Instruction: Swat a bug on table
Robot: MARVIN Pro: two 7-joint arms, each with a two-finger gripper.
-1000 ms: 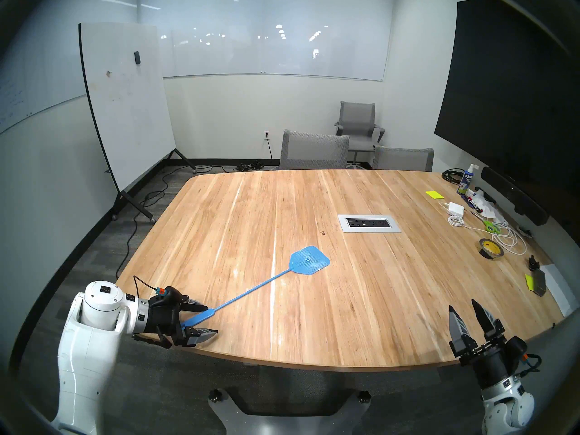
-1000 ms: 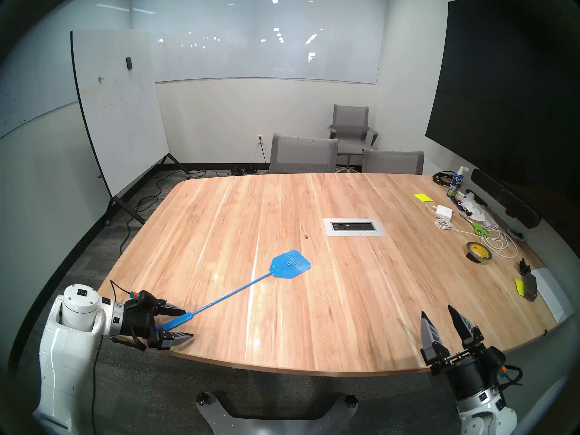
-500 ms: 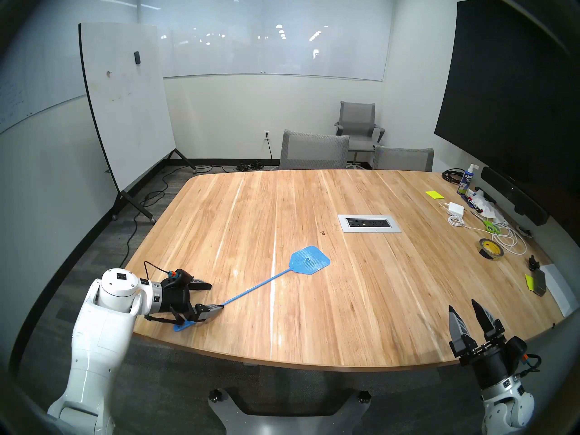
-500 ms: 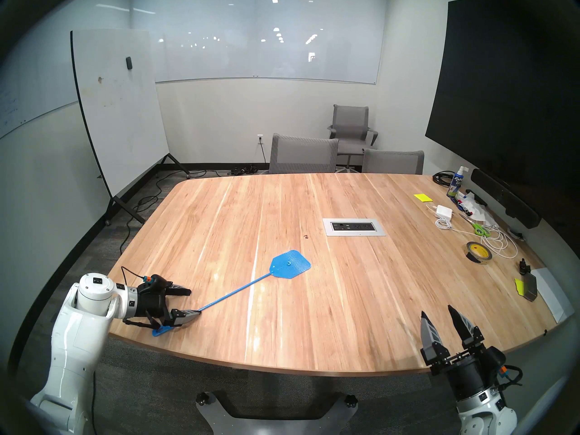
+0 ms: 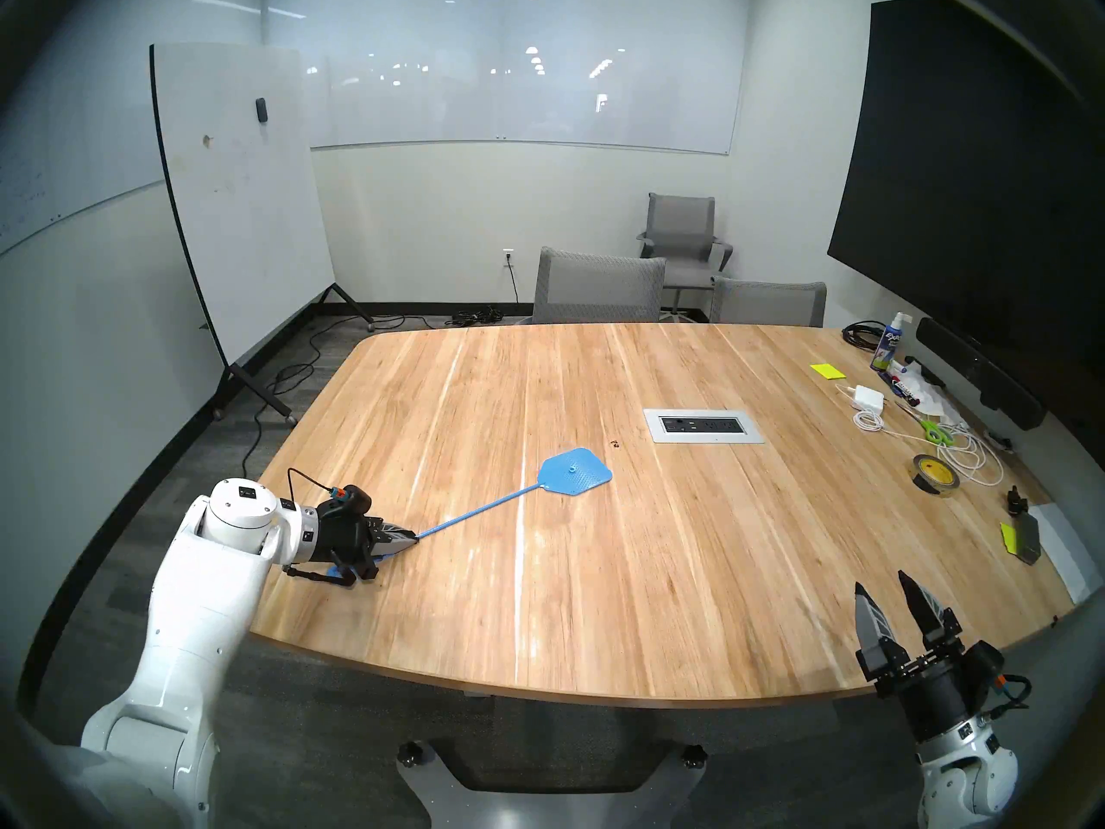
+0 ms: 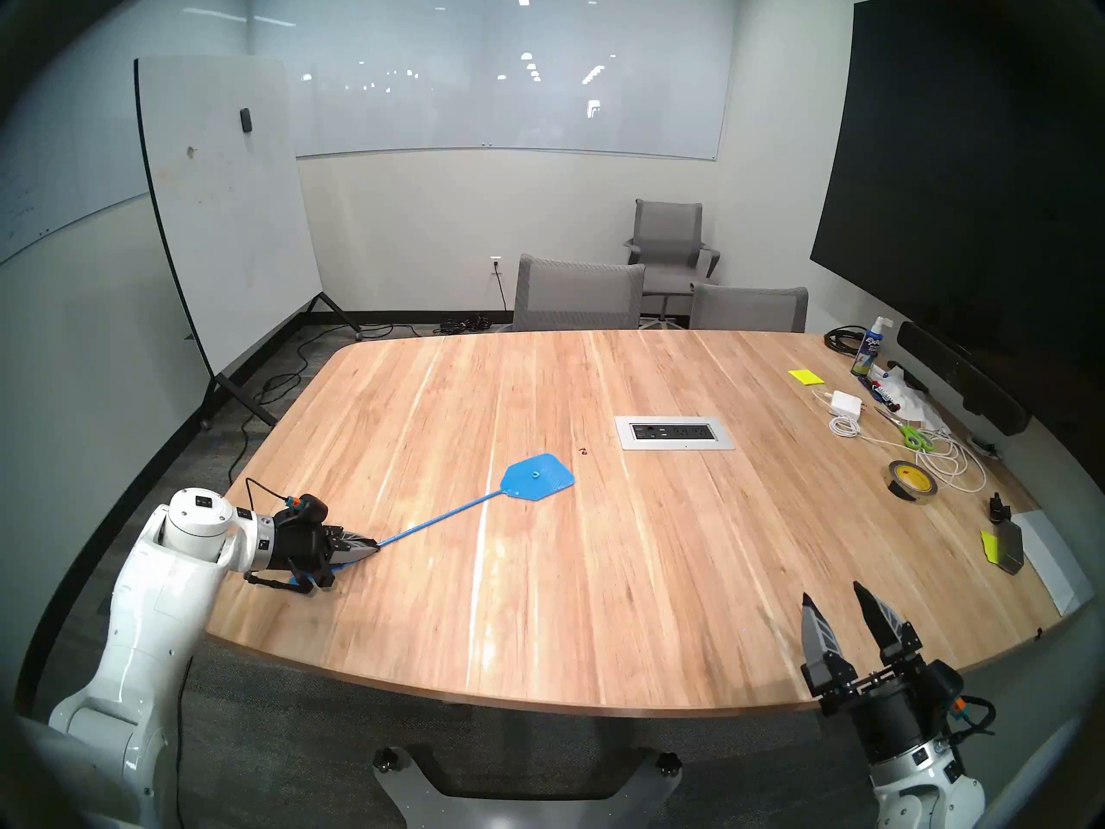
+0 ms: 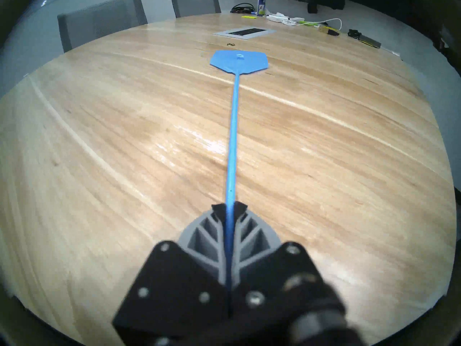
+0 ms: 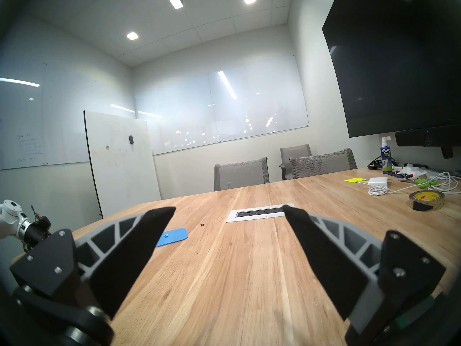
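Note:
A tiny dark bug (image 5: 613,444) (image 6: 582,450) (image 7: 231,45) (image 8: 202,224) lies on the wood-plank table (image 5: 687,570), just left of the grey outlet panel (image 5: 703,426). My left gripper (image 5: 411,538) (image 6: 374,550) (image 7: 230,208) is shut on the handle of a blue fly swatter. The swatter's head (image 5: 576,471) (image 6: 537,479) (image 7: 239,62) (image 8: 172,236) lies on the table, a short way before the bug. My right gripper (image 5: 885,591) (image 6: 834,597) (image 8: 229,210) is open and empty over the table's near right edge.
Clutter lines the table's right side: a tape roll (image 5: 936,476), white cables and charger (image 5: 870,398), green scissors (image 5: 934,432), yellow notes (image 5: 827,371), a spray bottle (image 5: 888,343), a black knob (image 5: 1015,500). Grey chairs (image 5: 600,286) stand at the far edge. A whiteboard (image 5: 239,199) stands left.
My left gripper moved forward over the table and closed on the swatter's handle. The swatter's head shifted left and toward the bug. The right arm has not moved.

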